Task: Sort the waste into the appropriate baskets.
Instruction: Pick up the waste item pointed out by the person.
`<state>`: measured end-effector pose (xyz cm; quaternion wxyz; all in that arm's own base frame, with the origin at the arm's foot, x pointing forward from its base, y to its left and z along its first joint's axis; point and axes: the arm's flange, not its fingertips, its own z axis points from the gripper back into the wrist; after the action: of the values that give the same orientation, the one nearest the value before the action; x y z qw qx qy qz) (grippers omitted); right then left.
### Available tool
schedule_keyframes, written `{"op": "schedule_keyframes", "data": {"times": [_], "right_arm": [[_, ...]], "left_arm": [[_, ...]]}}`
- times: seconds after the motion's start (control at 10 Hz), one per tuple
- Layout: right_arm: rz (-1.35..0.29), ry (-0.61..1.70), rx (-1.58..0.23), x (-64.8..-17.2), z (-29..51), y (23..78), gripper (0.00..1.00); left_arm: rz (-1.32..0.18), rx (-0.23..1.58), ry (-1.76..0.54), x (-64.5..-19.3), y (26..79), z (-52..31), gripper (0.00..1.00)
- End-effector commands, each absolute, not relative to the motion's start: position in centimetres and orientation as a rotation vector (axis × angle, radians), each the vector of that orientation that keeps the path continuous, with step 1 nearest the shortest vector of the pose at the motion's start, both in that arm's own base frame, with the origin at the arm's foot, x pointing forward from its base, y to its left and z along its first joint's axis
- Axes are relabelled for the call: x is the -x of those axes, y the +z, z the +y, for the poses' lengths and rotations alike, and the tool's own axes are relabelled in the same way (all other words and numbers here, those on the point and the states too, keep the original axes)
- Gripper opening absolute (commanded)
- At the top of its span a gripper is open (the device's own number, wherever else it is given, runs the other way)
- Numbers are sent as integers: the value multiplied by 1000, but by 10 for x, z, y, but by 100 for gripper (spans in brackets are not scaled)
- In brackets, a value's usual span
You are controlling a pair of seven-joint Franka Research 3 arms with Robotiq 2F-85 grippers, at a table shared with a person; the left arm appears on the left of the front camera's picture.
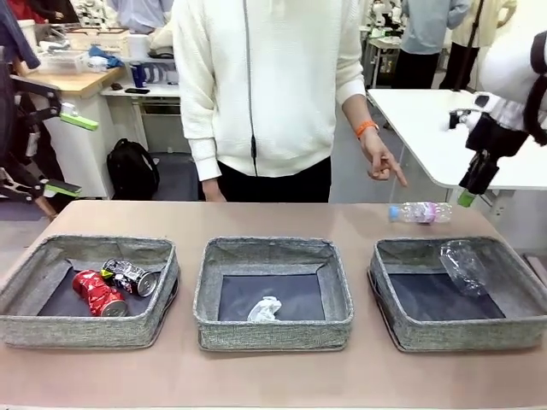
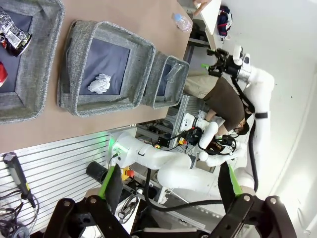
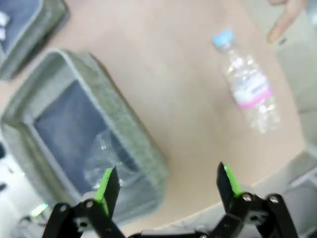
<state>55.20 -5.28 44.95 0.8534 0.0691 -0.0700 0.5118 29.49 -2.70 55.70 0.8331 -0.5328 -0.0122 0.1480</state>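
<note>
Sorting is nearly complete, judging by the layout. The left basket (image 1: 26, 329) holds the red can (image 1: 98, 293) and dark can (image 1: 132, 278); the middle basket (image 1: 273, 333) holds the paper wad (image 1: 265, 308); the right basket (image 1: 461, 335) holds one crushed bottle (image 1: 463, 266). Remaining: the second bottle (image 1: 420, 212), lying on the table (image 1: 273, 376) behind the right basket, beside the person's hand (image 1: 382, 161). Its pink label is unreadable. The right gripper (image 3: 168, 186) is still moving, not yet above it, jaws wide and empty; the left gripper (image 2: 166, 191) is likewise wide.
</note>
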Motion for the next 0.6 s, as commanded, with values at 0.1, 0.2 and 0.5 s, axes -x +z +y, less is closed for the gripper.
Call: {"op": "schedule_keyframes", "data": {"times": [0.1, 0.2, 0.5], "right_arm": [[-147, 1077, -145, -552, -53, 449, 100], [-147, 1077, -145, -552, -53, 449, 100], [-233, 1353, -132, -607, -55, 424, 100]], "left_arm": [[-19, 1123, 321, -293, 557, -28, 100], [-19, 1123, 321, -293, 557, -28, 100], [-19, 1123, 321, -293, 557, -28, 100]]}}
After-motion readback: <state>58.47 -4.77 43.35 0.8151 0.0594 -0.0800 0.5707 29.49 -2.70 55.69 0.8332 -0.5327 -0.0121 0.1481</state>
